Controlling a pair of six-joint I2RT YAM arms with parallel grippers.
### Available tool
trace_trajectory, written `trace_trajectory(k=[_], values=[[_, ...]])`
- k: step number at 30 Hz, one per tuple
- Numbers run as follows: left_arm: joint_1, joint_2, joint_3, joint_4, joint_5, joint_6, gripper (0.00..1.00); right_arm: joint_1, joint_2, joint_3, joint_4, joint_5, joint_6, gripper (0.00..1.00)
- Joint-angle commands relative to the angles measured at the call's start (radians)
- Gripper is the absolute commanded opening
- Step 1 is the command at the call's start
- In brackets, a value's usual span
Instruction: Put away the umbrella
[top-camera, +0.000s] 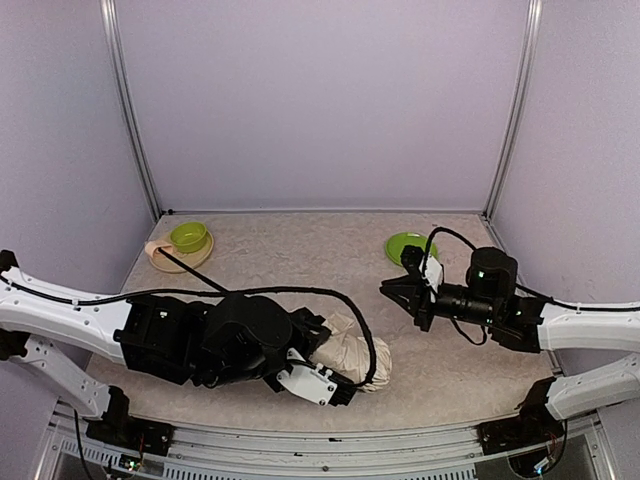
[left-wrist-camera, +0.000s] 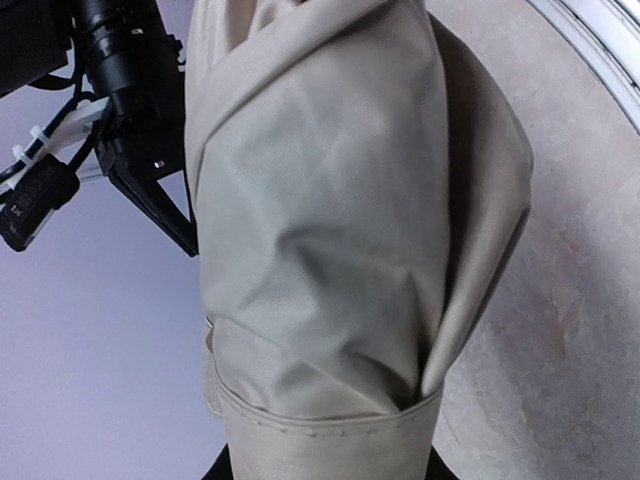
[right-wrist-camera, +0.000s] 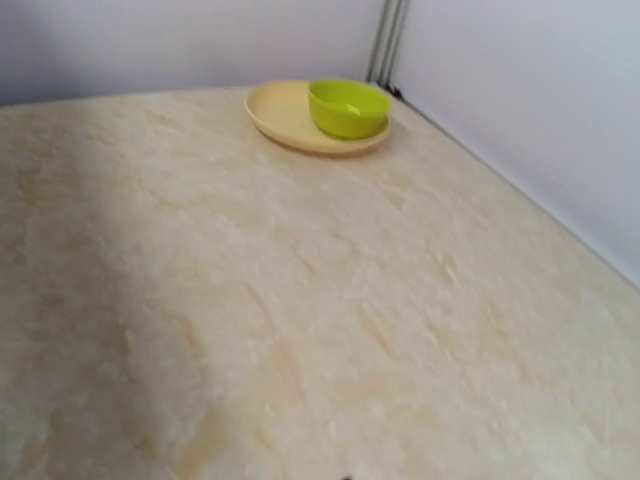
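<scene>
Lilac walls close round a beige marbled tabletop. Near its front edge sits the umbrella, folded to a cream bundle whose fabric fills the left wrist view. The left jaws grip the umbrella around its middle. The right jaws hang well apart over the right half, holding nothing; whether they are open or closed I cannot tell. The canopy looks gathered but loose, so the step in hand is probably tidying the folds. Next, the right arm would need to reach across and press the canopy end while the left holds firm.
</scene>
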Motion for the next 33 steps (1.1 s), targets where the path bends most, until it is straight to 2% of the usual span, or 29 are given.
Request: trace_trajectory(k=[1,7,11,12,14,15,17,20,22,28,30,33], values=[[0.011,-0.020,-0.057,0.104,-0.121,0.103,0.00,-0.020,-0.044,-0.009,-0.061,-0.001,0.055,0.13],[0.012,-0.021,-0.104,0.166,-0.136,0.142,0.00,0.022,-0.041,0.055,-0.097,-0.185,0.013,0.35],[0.012,-0.010,-0.114,0.181,-0.134,0.155,0.00,0.076,0.027,0.104,-0.027,-0.281,0.091,0.49],[0.013,-0.009,-0.114,0.185,-0.129,0.158,0.00,0.077,0.057,0.116,-0.012,-0.331,0.108,0.56],[0.015,-0.004,-0.117,0.195,-0.122,0.164,0.00,0.077,0.114,0.150,-0.001,-0.406,0.151,0.84],[0.015,-0.001,-0.118,0.196,-0.123,0.167,0.00,0.082,0.136,0.169,-0.008,-0.417,0.162,0.92],[0.015,0.001,-0.118,0.196,-0.129,0.175,0.00,0.096,0.165,0.208,-0.033,-0.418,0.154,0.91],[0.018,0.006,-0.114,0.189,-0.135,0.186,0.00,0.163,0.174,0.228,-0.061,-0.311,0.079,0.89],[0.020,0.014,-0.109,0.180,-0.137,0.188,0.00,0.183,0.181,0.239,-0.069,-0.291,0.064,0.88],[0.023,0.020,-0.109,0.186,-0.154,0.198,0.00,0.218,0.230,0.291,-0.190,-0.146,0.042,0.78],[0.020,0.019,-0.108,0.195,-0.160,0.212,0.00,0.221,0.253,0.302,-0.204,-0.137,0.040,0.71],[0.017,0.017,-0.105,0.187,-0.155,0.226,0.00,0.220,0.266,0.315,-0.232,-0.128,0.011,0.67]])
